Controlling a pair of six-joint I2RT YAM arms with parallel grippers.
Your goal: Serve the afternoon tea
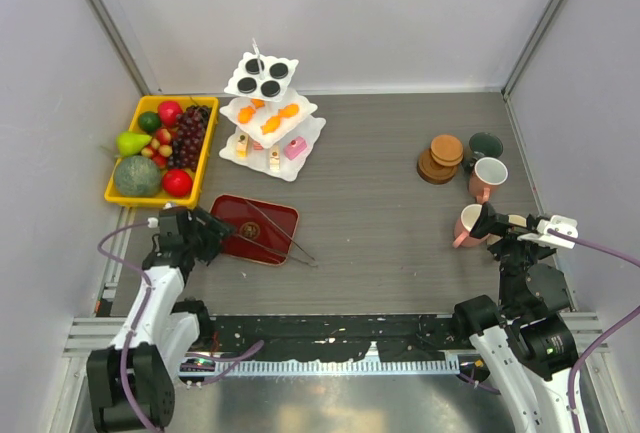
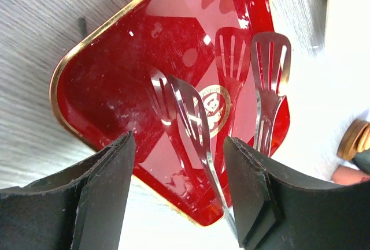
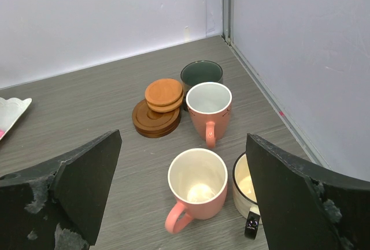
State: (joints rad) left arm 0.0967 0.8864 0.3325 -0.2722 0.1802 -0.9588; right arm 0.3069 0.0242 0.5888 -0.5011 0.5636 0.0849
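The white three-tier stand (image 1: 311, 134) stands at the back centre, with black round pastries (image 1: 266, 78) on top, orange ones (image 1: 267, 116) in the middle and pink/cream ones (image 1: 293, 148) at the bottom. At the right are stacked brown coasters (image 1: 441, 158) (image 3: 159, 105), a green mug (image 1: 487, 143) (image 3: 201, 72), two pink mugs (image 1: 488, 177) (image 3: 208, 108) (image 3: 198, 189) and a beige mug (image 3: 247, 187). My right gripper (image 1: 486, 221) (image 3: 183, 140) is open above the nearest pink mug. My left gripper (image 1: 207, 225) (image 2: 179, 140) is open over the red tray's near-left edge, empty.
Metal tongs (image 1: 285, 233) (image 2: 193, 117) lie on a red tray (image 1: 240, 215) (image 2: 110, 82); one arm passes close to my left gripper's right finger. A yellow tray of fruit (image 1: 206, 158) sits at the back left. Walls enclose the table on three sides.
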